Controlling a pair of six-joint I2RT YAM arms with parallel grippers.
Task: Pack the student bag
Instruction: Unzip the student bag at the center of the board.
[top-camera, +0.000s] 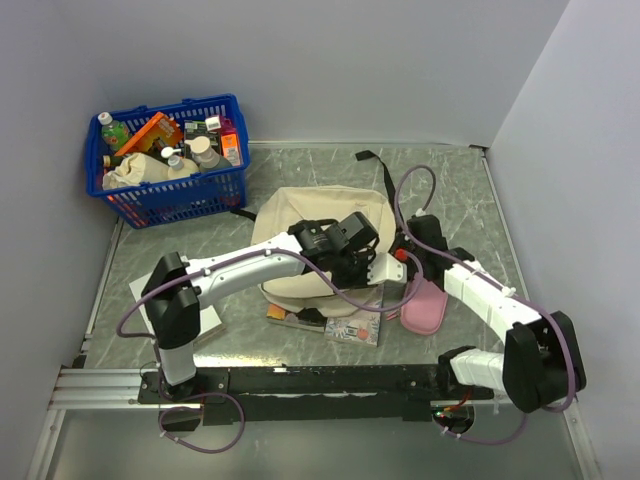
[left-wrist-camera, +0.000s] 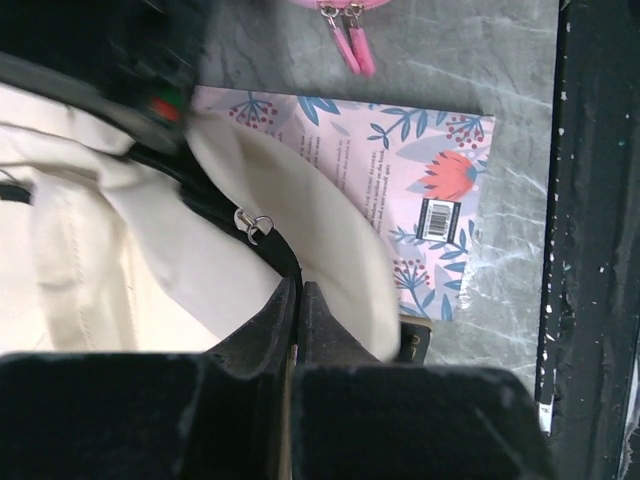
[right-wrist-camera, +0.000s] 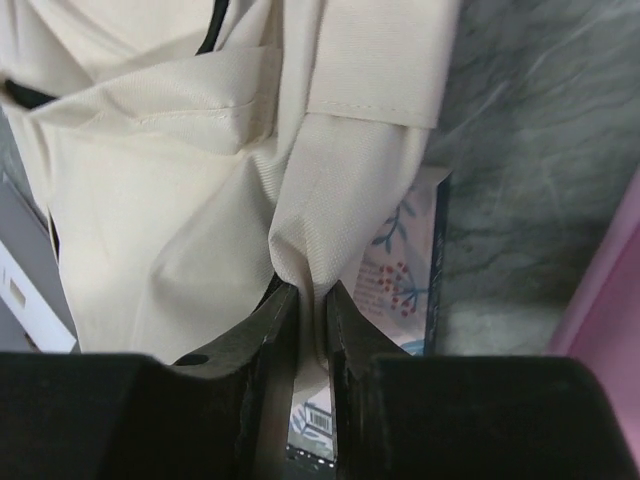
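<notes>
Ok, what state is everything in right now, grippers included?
Bag: lying on the table, pinched at two spots.
Left gripper: shut on the bag's dark rim.
Right gripper: shut on a fold of bag fabric.
Book: closed, flat, barcode side up, partly under the bag.
Pouch: lying on the table beside the book.
Basket: upright, full of bottles and packs.

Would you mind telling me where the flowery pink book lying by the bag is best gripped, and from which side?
Take the flowery book by its bare edge beside the barcode, probably coming from the near side. It lies flat with its far part under the student bag, but that edge is free.
</notes>
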